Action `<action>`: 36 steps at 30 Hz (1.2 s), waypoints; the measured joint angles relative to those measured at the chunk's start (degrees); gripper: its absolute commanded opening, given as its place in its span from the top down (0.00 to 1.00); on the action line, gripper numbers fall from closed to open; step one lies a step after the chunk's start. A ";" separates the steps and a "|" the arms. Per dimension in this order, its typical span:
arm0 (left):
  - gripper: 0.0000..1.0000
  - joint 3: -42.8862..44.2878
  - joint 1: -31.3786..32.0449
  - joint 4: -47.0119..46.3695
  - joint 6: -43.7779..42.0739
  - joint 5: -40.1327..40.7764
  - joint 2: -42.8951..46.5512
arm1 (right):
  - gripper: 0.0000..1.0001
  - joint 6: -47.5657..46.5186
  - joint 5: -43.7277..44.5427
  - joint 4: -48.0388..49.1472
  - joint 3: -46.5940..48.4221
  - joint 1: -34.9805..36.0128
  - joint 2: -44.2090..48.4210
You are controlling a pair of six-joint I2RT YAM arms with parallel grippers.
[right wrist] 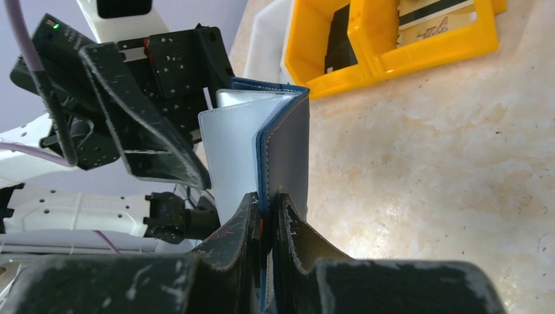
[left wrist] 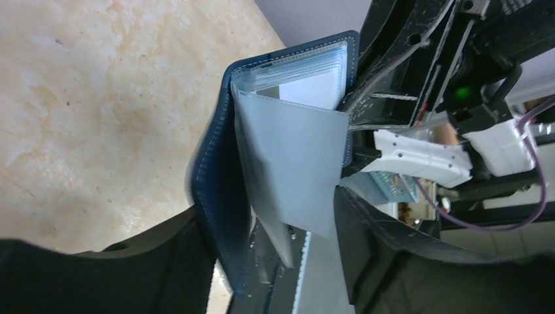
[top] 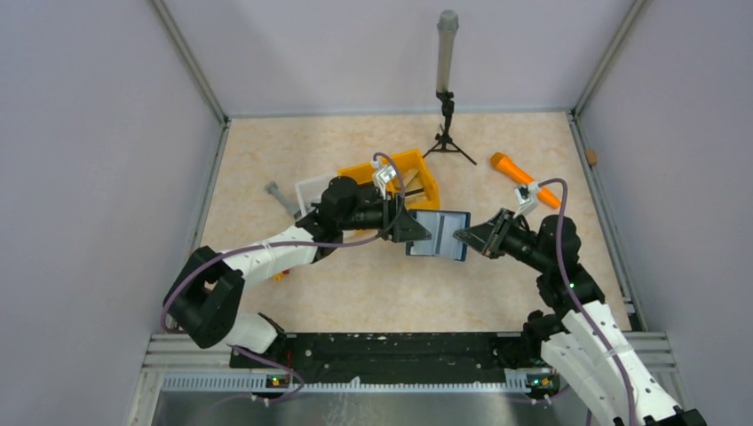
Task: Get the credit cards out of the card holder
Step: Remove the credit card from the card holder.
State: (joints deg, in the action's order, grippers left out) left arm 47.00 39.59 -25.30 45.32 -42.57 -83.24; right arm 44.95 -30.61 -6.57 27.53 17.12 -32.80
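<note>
Card holder (top: 438, 233) hangs open over the desk's (top: 373, 293) middle, right gripper (right wrist: 268, 216) clamped on its navy cover; left gripper (left wrist: 271, 209) straddles the grey leaves, seemingly unclenched.

The card holder (top: 439, 233) is held above the table (top: 373, 293) near its middle, between the two grippers. Its left part is set between the spread fingers of the left gripper (top: 414, 228), and its right edge is pinched by the right gripper (top: 462, 236). Just behind it and to the left stands the bin (top: 410, 158), with a credit card (right wrist: 435, 23) lying in one compartment. A tripod stand (top: 447, 133) is set behind the bin, and a handled tool (top: 519, 175) lies to its right.
</note>
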 measured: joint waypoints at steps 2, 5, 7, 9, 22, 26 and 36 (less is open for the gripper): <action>0.12 -1.22 -0.37 0.15 -0.44 0.07 1.46 | 1.00 -0.37 0.26 -0.81 0.02 0.00 0.11; 0.01 -3.13 -0.74 0.24 -0.90 0.74 4.09 | 1.00 -0.37 0.33 -1.51 0.02 0.00 0.11; 0.01 -3.89 -0.83 0.00 -1.03 1.29 5.40 | 1.00 -0.33 0.17 -1.53 0.02 0.00 0.13; 0.03 -4.15 -0.81 -0.44 -1.03 1.40 6.10 | 1.00 -0.11 -0.13 -1.49 0.02 0.00 0.13; 0.94 -3.54 -0.94 1.42 -3.28 0.96 3.89 | 1.00 5.27 -6.64 8.07 -0.92 0.00 0.15; 1.00 -6.32 -3.58 -3.21 -0.63 -3.15 5.75 | 1.00 6.47 -7.69 10.93 -2.67 0.02 0.07; 1.00 -12.44 -5.25 -12.83 7.15 -8.11 10.12 | 1.00 9.33 -11.98 20.74 -6.27 0.42 -2.86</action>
State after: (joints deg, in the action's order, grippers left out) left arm 34.57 34.35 -38.13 52.47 -50.68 -73.12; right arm 54.28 -42.59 14.17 21.26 17.54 -35.66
